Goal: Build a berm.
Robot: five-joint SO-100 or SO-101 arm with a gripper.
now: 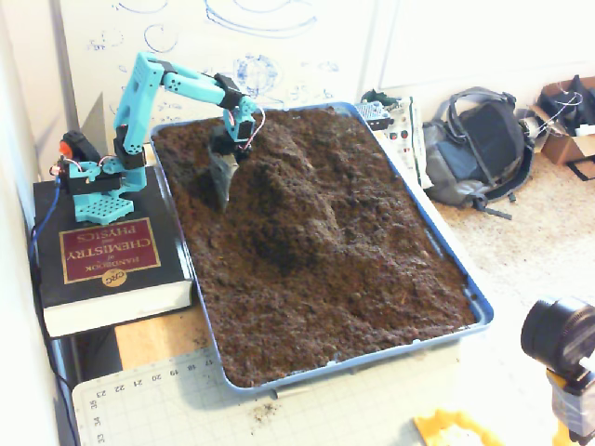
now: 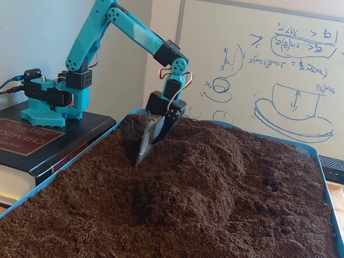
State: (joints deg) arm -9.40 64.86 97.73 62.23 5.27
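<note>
Upper left of the blue tray (image 1: 437, 243), the gripper (image 2: 142, 156) points down, tip touching soil beside the berm (image 1: 296, 200), a ridge near the frame's centre; its fingers (image 2: 161, 126) look nearly together.

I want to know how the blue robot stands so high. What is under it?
The arm's base sits on a thick black book beside the soil tray. The cover reads Handbook of Chemistry and Physics. The book rests on a wooden surface; what lies beneath that is hidden.
</note>
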